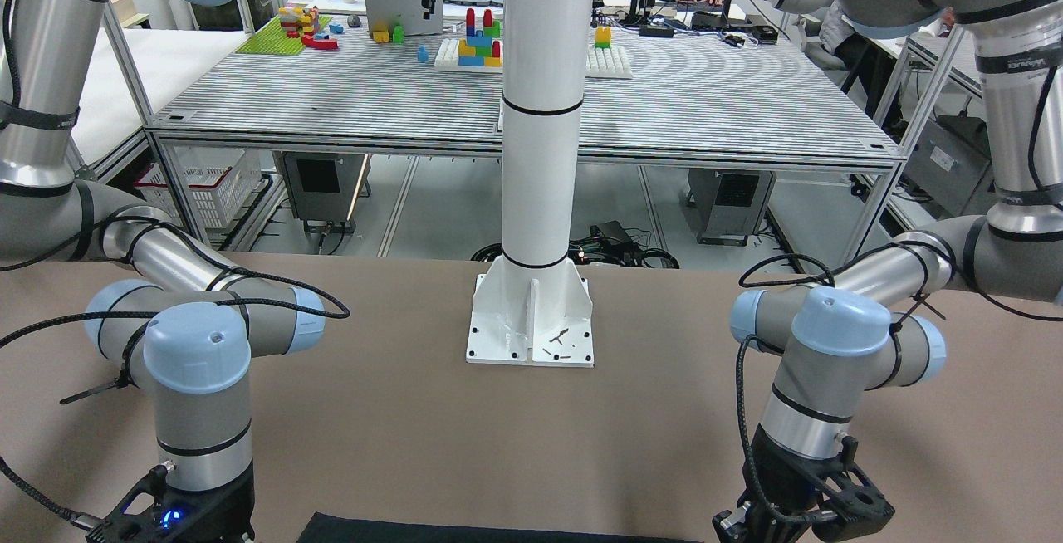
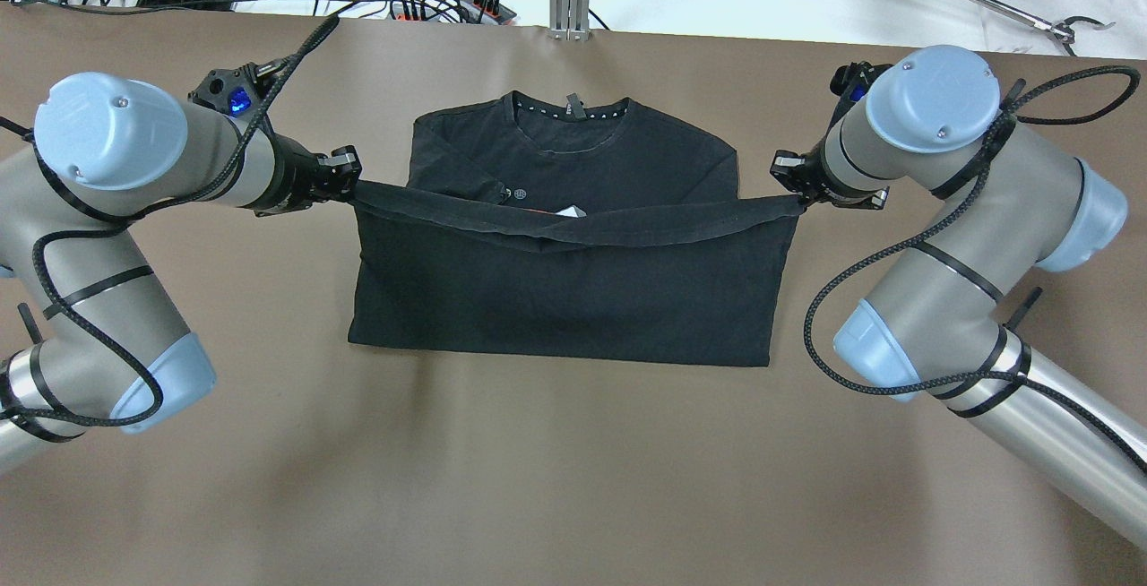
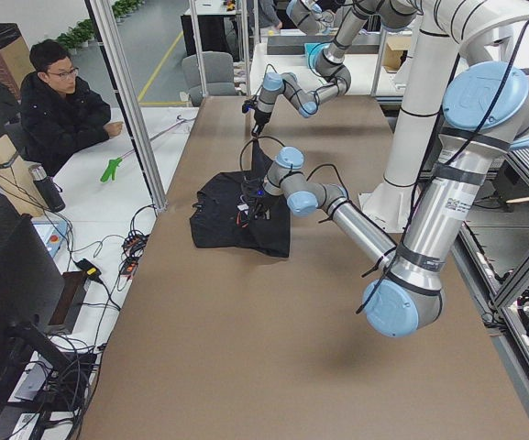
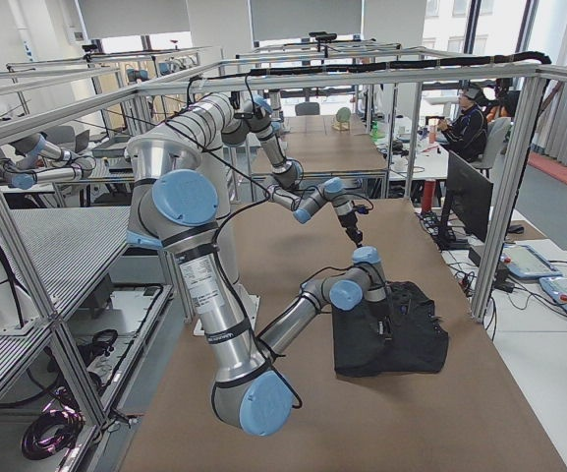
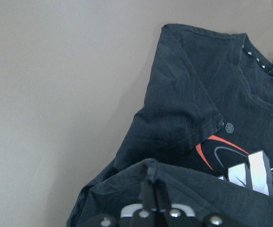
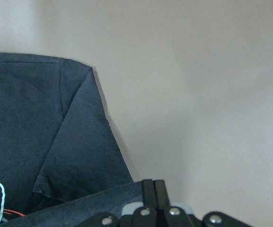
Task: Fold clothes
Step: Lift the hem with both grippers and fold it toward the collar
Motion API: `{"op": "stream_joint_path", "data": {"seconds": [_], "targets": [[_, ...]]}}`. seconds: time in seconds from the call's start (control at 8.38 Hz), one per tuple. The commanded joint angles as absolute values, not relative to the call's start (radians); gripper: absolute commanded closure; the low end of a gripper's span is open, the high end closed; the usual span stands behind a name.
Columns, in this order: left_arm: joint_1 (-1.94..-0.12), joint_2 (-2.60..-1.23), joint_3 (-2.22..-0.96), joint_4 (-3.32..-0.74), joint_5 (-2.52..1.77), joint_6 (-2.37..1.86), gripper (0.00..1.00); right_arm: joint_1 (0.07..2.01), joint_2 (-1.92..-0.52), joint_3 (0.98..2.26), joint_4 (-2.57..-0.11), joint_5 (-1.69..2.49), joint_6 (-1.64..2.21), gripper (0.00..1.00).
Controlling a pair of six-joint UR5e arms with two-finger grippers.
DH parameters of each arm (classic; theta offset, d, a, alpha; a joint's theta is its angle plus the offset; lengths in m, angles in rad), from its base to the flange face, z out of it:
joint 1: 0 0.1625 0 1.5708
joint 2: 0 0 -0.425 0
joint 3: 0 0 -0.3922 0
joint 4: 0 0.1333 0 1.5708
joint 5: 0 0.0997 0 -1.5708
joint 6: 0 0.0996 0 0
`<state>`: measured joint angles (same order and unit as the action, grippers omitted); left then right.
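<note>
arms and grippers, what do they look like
The left arm and right arm are silver-grey tubes with pale blue joint caps and black bands. A braided black cable loops along each. The left gripper and right gripper are black.

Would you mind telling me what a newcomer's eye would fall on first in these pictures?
The black shirt in the middle of the brown table stands out first, with one edge raised and stretched in a line across it. The left tool and right tool pinch that edge's two ends, one at each side of the shirt. In the front view a white pillar stands between the arms.
</note>
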<state>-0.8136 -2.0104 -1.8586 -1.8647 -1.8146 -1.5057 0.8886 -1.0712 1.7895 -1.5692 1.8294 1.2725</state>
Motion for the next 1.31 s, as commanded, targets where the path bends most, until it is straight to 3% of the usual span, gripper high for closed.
{"op": "stream_joint_path", "data": {"seconds": [0.0,0.36,0.72,1.19], "targets": [[-0.831,-2.017,-1.855,-1.864,-1.815,-1.512,1.0,0.9,-1.022,1.734,-1.566,1.821,1.255,1.0],[-0.856,-2.051,-1.778,-1.867,-1.815,-1.5,1.0,0.92,-0.979,1.578,-1.43,1.801,1.216,1.0],[-0.865,-2.147,-1.562,-1.989,-1.809,-1.496,1.0,0.92,-0.887,1.404,-1.339,1.799,1.221,1.0],[-0.894,-2.253,-1.275,-2.168,-1.812,-1.471,1.0,0.92,-0.87,1.309,-1.249,1.747,1.223,1.0]]}}
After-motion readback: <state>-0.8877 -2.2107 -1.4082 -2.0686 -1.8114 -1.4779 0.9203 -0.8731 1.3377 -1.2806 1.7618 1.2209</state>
